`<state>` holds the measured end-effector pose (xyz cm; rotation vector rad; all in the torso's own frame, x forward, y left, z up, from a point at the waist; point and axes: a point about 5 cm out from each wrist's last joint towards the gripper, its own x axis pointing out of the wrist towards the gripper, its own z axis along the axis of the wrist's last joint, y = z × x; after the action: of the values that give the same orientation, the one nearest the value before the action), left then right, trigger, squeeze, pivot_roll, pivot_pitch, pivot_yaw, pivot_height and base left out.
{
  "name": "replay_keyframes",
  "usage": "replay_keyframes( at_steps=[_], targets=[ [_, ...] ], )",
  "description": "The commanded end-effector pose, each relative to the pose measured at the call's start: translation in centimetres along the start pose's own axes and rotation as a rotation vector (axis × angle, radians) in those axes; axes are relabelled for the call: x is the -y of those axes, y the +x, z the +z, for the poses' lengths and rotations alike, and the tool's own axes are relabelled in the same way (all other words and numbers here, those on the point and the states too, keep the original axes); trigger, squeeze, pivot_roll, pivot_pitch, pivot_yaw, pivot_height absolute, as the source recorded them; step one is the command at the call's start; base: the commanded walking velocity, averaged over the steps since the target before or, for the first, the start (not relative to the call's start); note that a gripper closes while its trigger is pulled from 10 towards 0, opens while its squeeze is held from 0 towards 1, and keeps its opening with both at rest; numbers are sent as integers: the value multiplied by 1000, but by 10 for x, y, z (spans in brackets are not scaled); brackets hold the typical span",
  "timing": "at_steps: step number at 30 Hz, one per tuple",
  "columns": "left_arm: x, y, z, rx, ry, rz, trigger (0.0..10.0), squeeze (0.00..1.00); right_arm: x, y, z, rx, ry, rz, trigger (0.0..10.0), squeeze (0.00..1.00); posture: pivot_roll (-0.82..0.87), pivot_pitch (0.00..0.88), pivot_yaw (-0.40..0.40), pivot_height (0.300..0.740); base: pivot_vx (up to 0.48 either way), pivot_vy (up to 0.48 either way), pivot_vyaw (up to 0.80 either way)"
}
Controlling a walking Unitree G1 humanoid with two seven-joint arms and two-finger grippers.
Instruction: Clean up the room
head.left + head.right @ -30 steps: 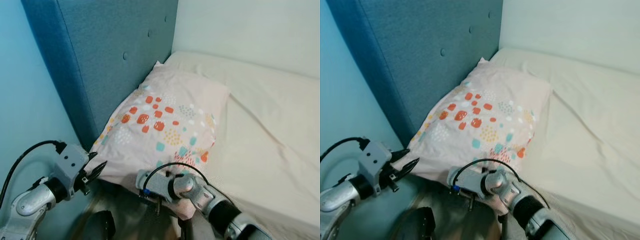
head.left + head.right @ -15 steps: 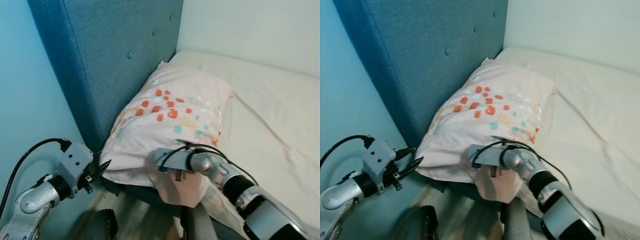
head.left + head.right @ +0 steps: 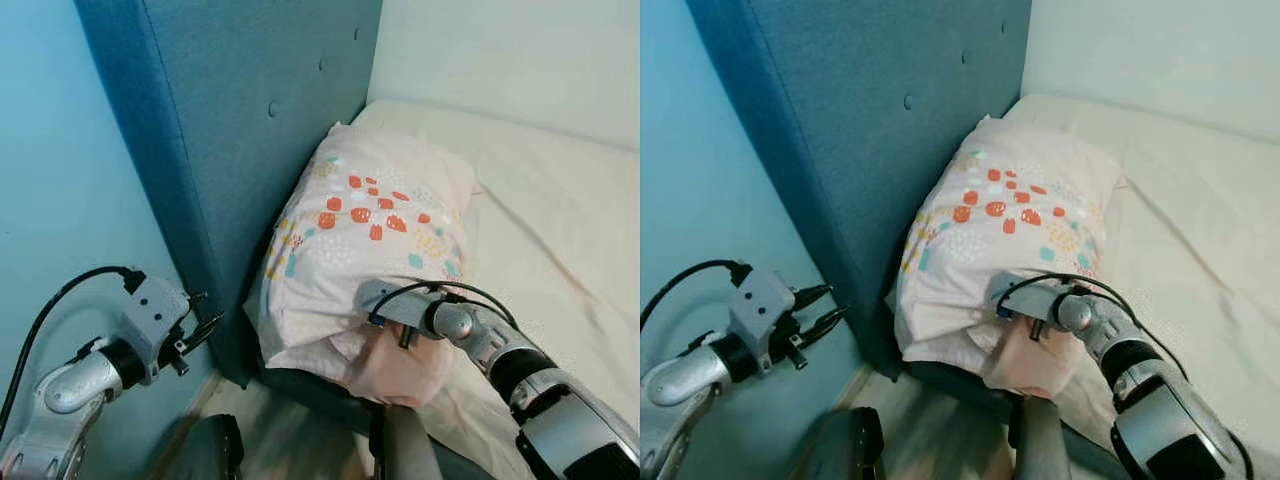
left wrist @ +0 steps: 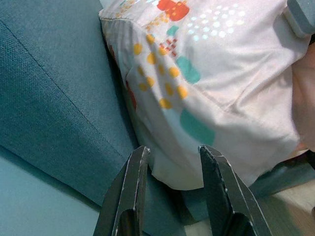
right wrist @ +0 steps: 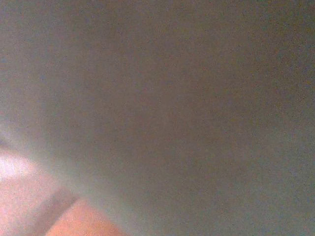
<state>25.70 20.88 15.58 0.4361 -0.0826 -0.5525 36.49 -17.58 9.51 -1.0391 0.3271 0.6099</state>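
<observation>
The pillow lies in the middle of the frame, at the head of the bed, bunched up with its long side pressed against the blue headboard. It is pale pink with orange, teal and yellow spots — its near end hangs over the mattress edge, folded into a lump at lower centre.

The right gripper is at that near end, lower centre-right, buried in the fabric; its silver arm runs off to the lower right corner. Whether its fingers are clamped on the cloth or loose I cannot tell, since the folds hide them, and its wrist camera gives a grey-pink blur.

The left gripper hovers at lower left, beside the headboard's end and close to the pillow's near corner without touching it. Its fingers are spread apart, holding nothing — between them the wrist view shows the pillow's corner above the dark bed base.

The wall at left is light blue.
</observation>
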Motion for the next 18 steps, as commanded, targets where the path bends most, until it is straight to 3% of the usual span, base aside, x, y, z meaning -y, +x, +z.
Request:
replay_keyframes(
  at_steps=[1,4,9,11,14,15,18],
  targets=[
    [0,0,-4,-25,20,-6,10000,0,-5,4,8,53,78,-30,0,0,70,166,-24,576,0,0,0],
    [-2,1,-4,-26,27,-2,10000,0,-11,10,26,135,104,-21,0,0,70,166,-24,576,0,0,0],
    [-7,1,-4,-30,41,11,10000,0,-31,22,102,425,192,54,0,0,79,172,-28,576,0,0,0],
    [-7,1,-4,-30,41,11,10000,0,-31,22,102,425,192,54,0,0,79,172,-28,576,0,0,0],
    [-8,0,-4,-31,44,16,10000,0,-39,23,120,490,188,84,0,0,84,174,-32,576,0,0,0],
    [-8,0,-4,-30,46,21,10000,0,-45,22,139,567,184,97,0,0,83,176,-33,576,0,0,0],
    [-8,0,-4,-30,47,23,10000,0,-46,22,145,591,188,95,0,0,83,176,-33,576,0,0,0]
  ],
)
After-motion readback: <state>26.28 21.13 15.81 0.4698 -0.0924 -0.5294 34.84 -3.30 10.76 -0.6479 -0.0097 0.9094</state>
